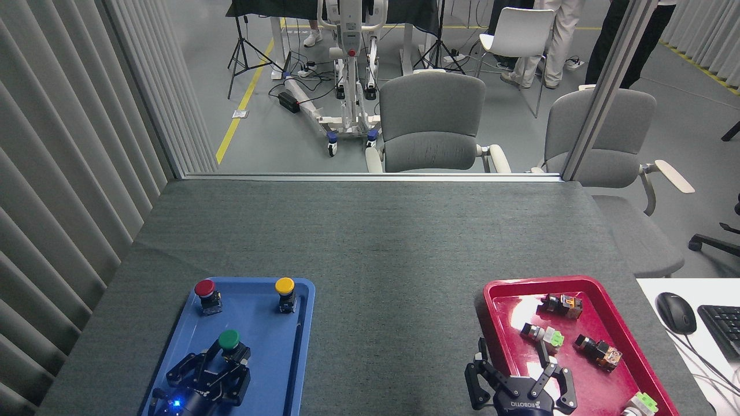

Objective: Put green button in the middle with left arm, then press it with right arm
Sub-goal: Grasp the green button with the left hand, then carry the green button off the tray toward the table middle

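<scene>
The green button (229, 339), a dark-green cap on a black base, stands upright in the near part of the blue tray (263, 370). My left gripper (225, 355) has come in from below and its fingers stand on either side of the button's base, still apart; I cannot tell whether they touch it. My right gripper (510, 348) is open and holds nothing, hovering over the near left rim of the red tray (491, 289). The middle (393, 323), bare dark grey cloth, lies between the two trays.
A red button (204, 288) and a yellow button (284, 285) stand at the blue tray's far end. Several switch parts (543, 337) lie in the red tray. A mouse (676, 312) and keyboard (722, 326) sit at the right. Chairs stand beyond the table's far edge.
</scene>
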